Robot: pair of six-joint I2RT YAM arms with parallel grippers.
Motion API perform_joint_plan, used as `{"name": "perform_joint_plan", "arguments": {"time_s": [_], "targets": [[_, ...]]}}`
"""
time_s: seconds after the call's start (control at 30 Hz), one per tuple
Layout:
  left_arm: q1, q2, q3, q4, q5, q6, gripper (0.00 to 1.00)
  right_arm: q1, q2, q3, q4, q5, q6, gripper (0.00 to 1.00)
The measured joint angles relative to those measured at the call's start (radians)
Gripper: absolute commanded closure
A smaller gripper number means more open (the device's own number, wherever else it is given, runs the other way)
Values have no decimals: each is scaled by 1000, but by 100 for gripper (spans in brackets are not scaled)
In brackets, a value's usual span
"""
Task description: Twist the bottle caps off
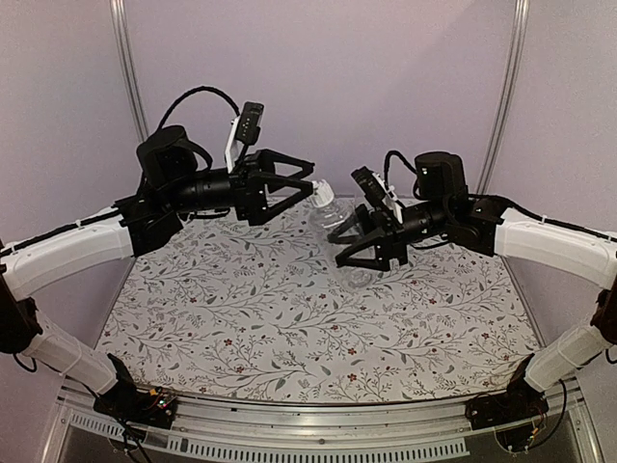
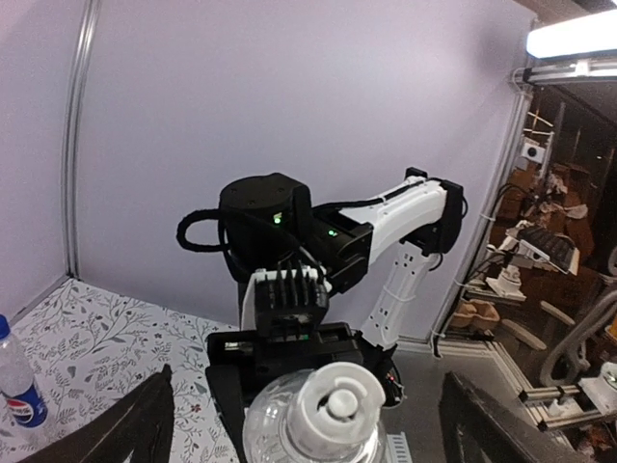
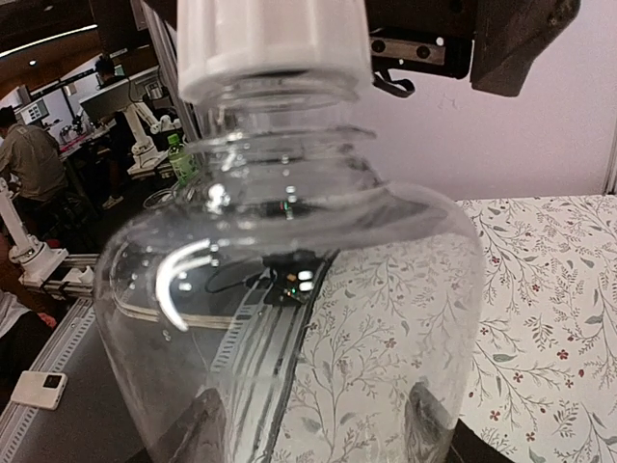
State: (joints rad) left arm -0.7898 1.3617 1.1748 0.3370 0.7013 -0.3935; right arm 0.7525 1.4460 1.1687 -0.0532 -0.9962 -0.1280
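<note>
My right gripper is shut on the plain clear bottle and holds it tilted above the table. In the right wrist view the bottle fills the frame, and my fingers show through its body. Its pale white cap points toward my left gripper. That gripper is wide open, its jaws either side of the cap and not touching it. The Pepsi bottle, with a blue cap, stands on the table at the left edge of the left wrist view.
The floral tablecloth covers the table inside pale walls. A metal rail runs along the near edge. Beyond the table's near edge are lab benches and other robot arms.
</note>
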Motion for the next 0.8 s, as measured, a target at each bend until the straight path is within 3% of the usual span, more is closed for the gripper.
{"name": "perform_joint_plan", "arguments": {"time_s": [0.33,0.8], "targets": [[5,111,13,163,255,-15,19,0,50,14,-11,-145,-2,40],[3,158,37,211,333,-40,58,0,56,17,-11,-169,-2,40]]}}
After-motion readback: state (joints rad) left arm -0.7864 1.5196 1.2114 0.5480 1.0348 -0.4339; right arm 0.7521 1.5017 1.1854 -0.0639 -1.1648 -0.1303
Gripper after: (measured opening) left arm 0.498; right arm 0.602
